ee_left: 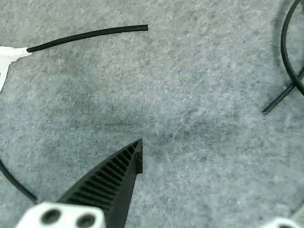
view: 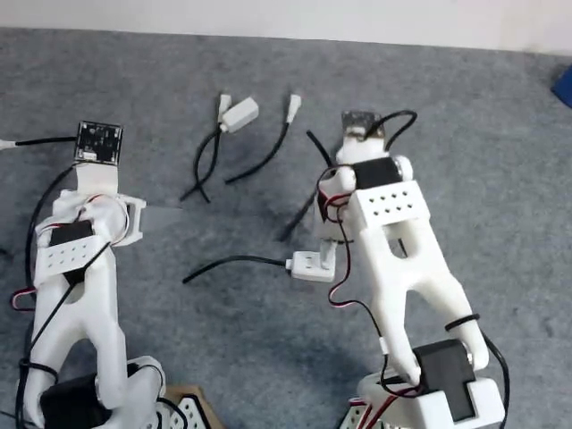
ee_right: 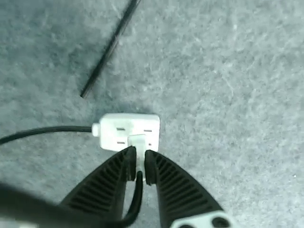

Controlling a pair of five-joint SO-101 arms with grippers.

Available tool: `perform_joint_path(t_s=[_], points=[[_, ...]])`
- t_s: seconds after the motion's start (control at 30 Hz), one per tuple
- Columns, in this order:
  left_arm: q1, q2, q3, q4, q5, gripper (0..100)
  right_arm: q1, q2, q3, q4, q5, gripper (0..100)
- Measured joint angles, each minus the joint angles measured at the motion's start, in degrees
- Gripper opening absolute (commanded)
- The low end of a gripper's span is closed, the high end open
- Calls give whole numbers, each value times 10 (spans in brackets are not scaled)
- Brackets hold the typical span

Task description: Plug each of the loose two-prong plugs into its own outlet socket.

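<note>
We look steeply down on the grey tabletop [view: 465, 116] from a fixed high camera that takes in the whole work area. Our left wrist camera rides close over that surface, facing out past the left end effector [view: 154, 214]. Our right wrist camera hangs just as near behind the right end effector [ee_right: 137, 154] and its plug [ee_right: 137, 142]. It shares the outlet socket [ee_right: 128, 130] with the high view.
</note>
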Motion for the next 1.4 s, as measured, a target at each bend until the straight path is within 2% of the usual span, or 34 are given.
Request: perform_joint_path(t_s=[0.5,0.8,1.4], points=[[-1,0,0,0,0,517,2,0,25,-9,6,6],[-1,0,0,0,-13,517,41,0,25,-19,22,6],[-1,0,0,0,-16,517,30,0,25,-30,22,6]])
